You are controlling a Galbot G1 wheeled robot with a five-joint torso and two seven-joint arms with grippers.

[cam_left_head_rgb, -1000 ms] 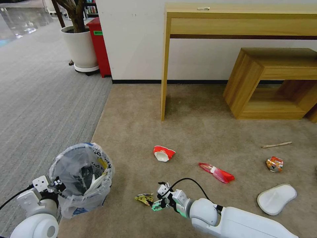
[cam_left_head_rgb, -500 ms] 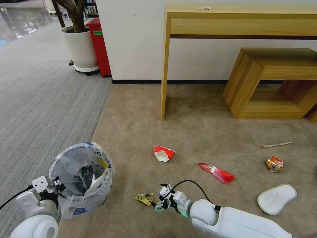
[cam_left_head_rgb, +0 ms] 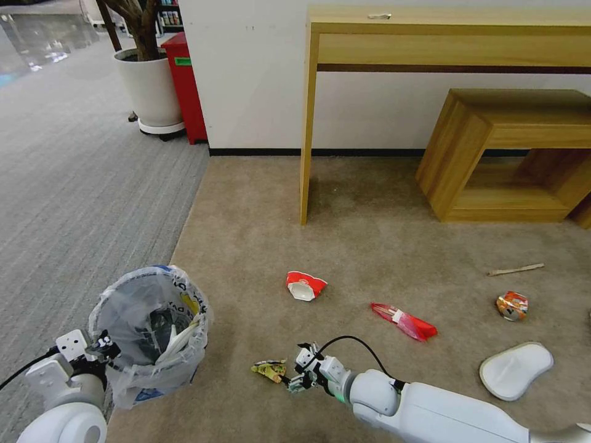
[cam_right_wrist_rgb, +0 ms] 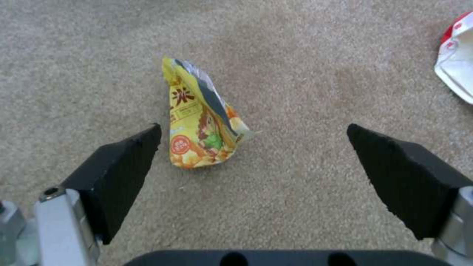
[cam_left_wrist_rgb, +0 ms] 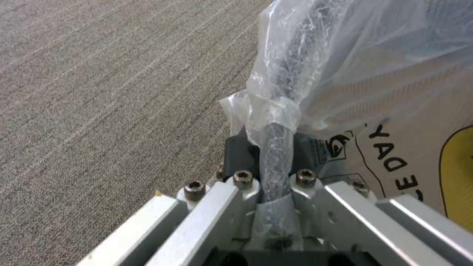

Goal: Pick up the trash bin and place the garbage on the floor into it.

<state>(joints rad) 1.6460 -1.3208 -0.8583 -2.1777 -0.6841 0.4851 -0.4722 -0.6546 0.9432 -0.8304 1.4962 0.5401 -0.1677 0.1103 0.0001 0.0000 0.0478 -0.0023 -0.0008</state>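
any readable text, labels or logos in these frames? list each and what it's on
"DAY": dark letters on the trash bin's clear bag liner, readable in the left wrist view; the letters before it are partly hidden by the gripper.
Yellow wrapper: a red round badge and small print, too blurred to read.
Red cup, red wrapper, crushed can: print too small to read.
Red cabinet: green label, unreadable.

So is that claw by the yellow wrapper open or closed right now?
Open. The right gripper has its two black pads spread wide apart on either side of the yellow wrapper, which lies untouched on the carpet.
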